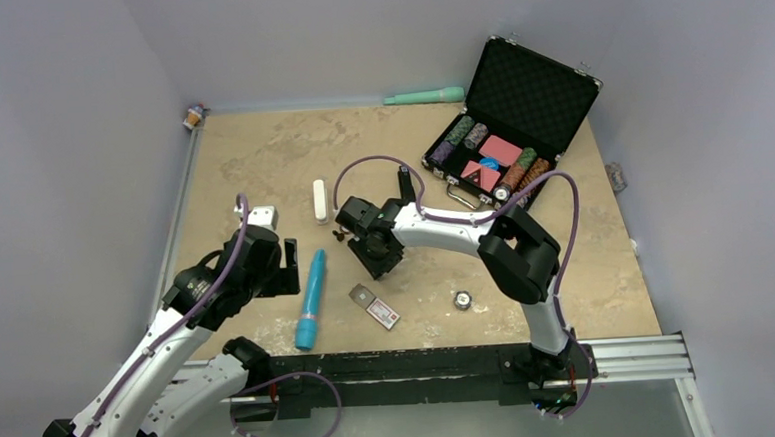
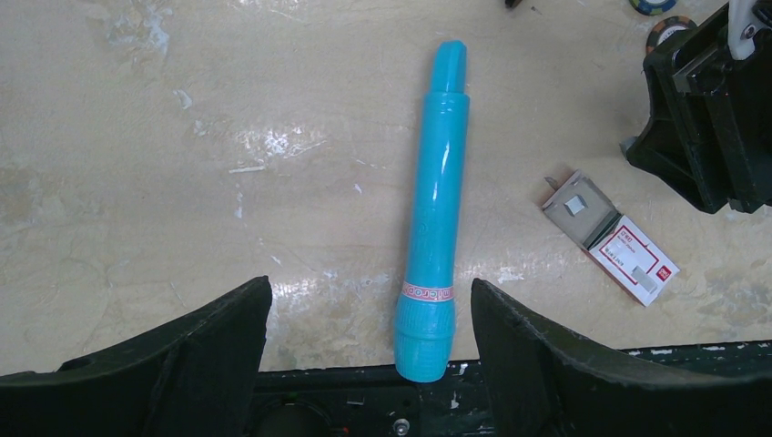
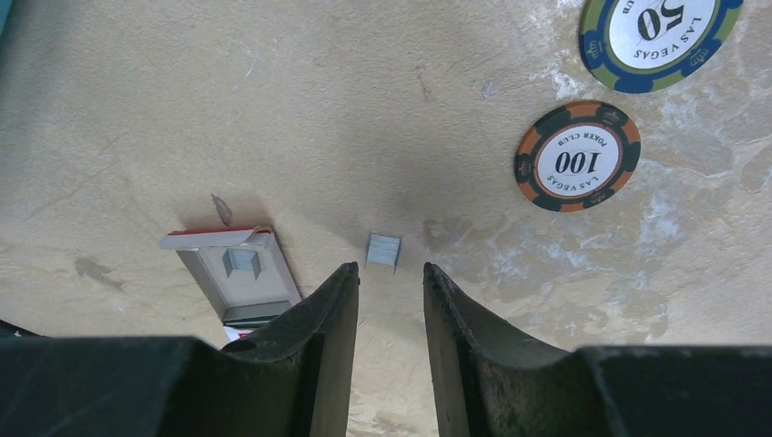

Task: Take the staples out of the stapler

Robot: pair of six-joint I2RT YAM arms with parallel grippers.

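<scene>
- Fingers of the right gripper (image 3: 390, 273) stand a narrow gap apart and grip nothing. A small strip of staples (image 3: 383, 250) lies on the table (image 3: 182, 109) just beyond their tips.
- Judging by that loose strip, staples are probably already out of the stapler. Whether any remain inside cannot be told.
- Left gripper (image 2: 370, 287) is spread wide and empty, hanging over a blue tube (image 2: 435, 209).
- Stapler (image 1: 405, 185), slim and black, sits beyond the right arm near the open poker-chip case (image 1: 532, 86), apart from both grippers.
- Open staple box (image 3: 232, 273) lies near the strip.
</scene>
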